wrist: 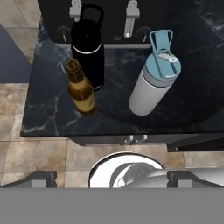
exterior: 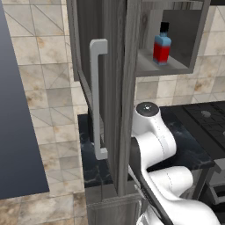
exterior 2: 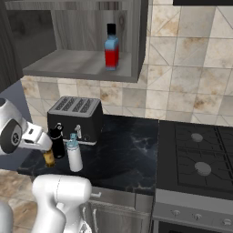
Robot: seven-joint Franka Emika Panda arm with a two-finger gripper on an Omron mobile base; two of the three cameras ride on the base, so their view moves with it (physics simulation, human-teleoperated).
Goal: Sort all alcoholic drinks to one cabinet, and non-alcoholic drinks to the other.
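The red bottle with blue shoulders stands upright on the shelf of the open wall cabinet. The cabinet's door, with a long pale bar handle, is swung open. On the dark counter three bottles stand in front of a toaster: the amber beer bottle, the all-black bottle and the white teal-lidded bottle. My gripper hangs open above the counter's front edge, short of the bottles, with nothing between its fingertips.
A black toaster sits behind the three bottles. A stove adjoins the counter on the right. The open cabinet door stands close beside my arm. Tiled wall lies behind and tiled floor below the counter.
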